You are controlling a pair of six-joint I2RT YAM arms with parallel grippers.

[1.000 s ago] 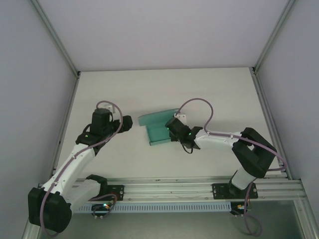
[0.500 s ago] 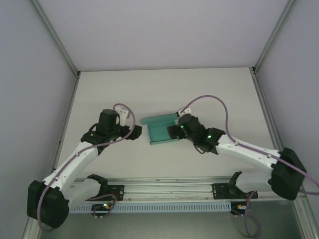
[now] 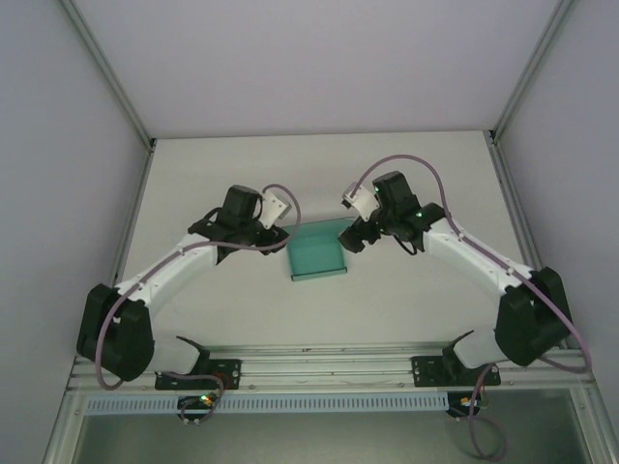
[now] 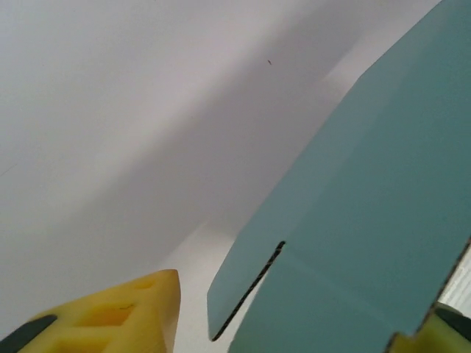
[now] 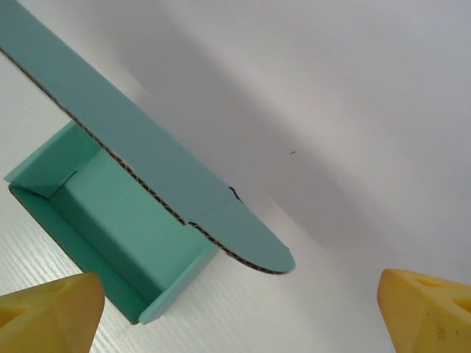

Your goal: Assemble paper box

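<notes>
Jaws on both arms stand open. The left jaws are about half open: in the left wrist view one yellow fingertip (image 4: 110,320) sits at the lower left and the other just peeks in at the lower right. The paper box (image 4: 353,220) fills the space from the middle across to that right fingertip. Whether the card touches that finger I cannot tell. The card here is smooth teal-green, with a narrow dark slit cut where two panels meet and a brownish, speckled raw edge along the cuts.

The right jaws are wide apart and grip nothing, with a yellow fingertip (image 5: 44,309) in each lower corner of the right wrist view. Beyond them the paper box (image 5: 118,220) lies as a shallow open tray with low upright walls and a bare teal floor. A small flap is folded inward at one corner. A long lid panel rises tilted from the tray's far side and ends in a rounded tab, with the same speckled corrugated core along its edge.

From above, the paper box (image 3: 317,256) rests on the white worktop (image 3: 416,174) near its middle, a little nearer the near edge than the far one. The left jaws are at its far left corner and the right jaws at its far right corner, both close against the card. The left arm (image 3: 164,280) and right arm (image 3: 479,256) reach in from the near corners, each trailing a mauve cable (image 3: 397,162). A metal rail (image 3: 329,365) runs along the near edge.
</notes>
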